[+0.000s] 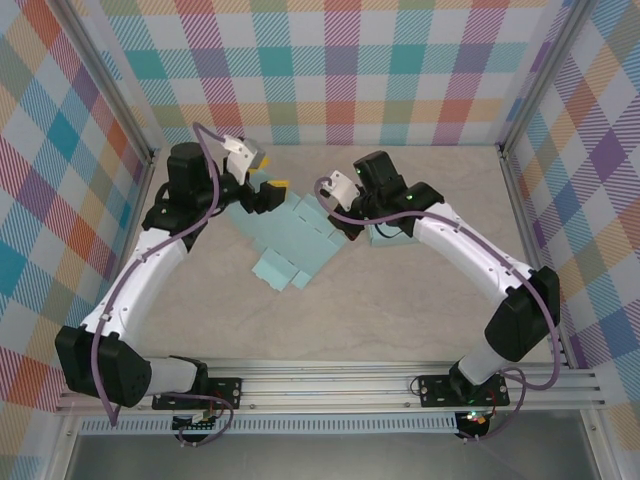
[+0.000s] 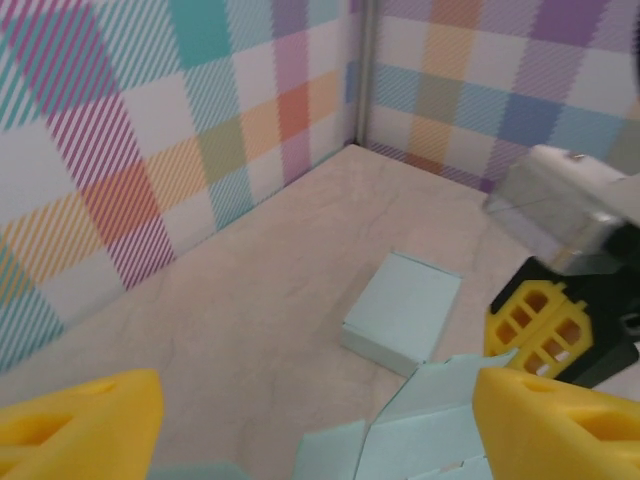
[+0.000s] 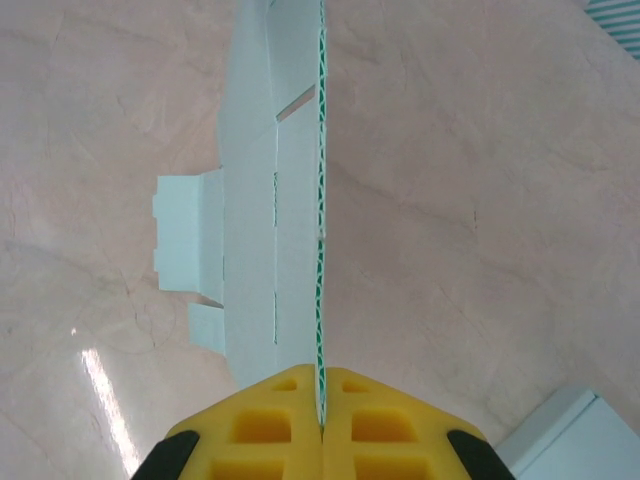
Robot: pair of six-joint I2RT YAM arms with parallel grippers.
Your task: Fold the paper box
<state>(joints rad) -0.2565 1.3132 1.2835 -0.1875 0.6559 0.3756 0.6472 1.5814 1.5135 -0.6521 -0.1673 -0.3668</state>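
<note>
Pinched shut, the right gripper point(image 3: 322, 388) clamps one edge of the paper box point(image 3: 268, 190). Its yellow fingers are pressed together on the corrugated sheet, so this panel is lifted steeply and shows edge-on to the wrist camera. Beyond the raised panel, the rest of the pale blue blank spreads down to the table point(image 3: 480, 200), with its tabs and slots to the left. In the overhead view the blank lies between the two arms. The left gripper point(image 2: 315, 435) hangs at the blank's far corner with its fingers spread wide; part of the sheet shows between them, ungripped. A second box point(image 2: 400, 312), closed up, rests just beside the right gripper.

Judged step: holding the unfolded blank up by its edge for the left gripper to take hold. To do it well, the right grip holds firm while the left closes on the blank's raised edge. Pulling should be avoided, lest the sheet slide or buckle.
</note>
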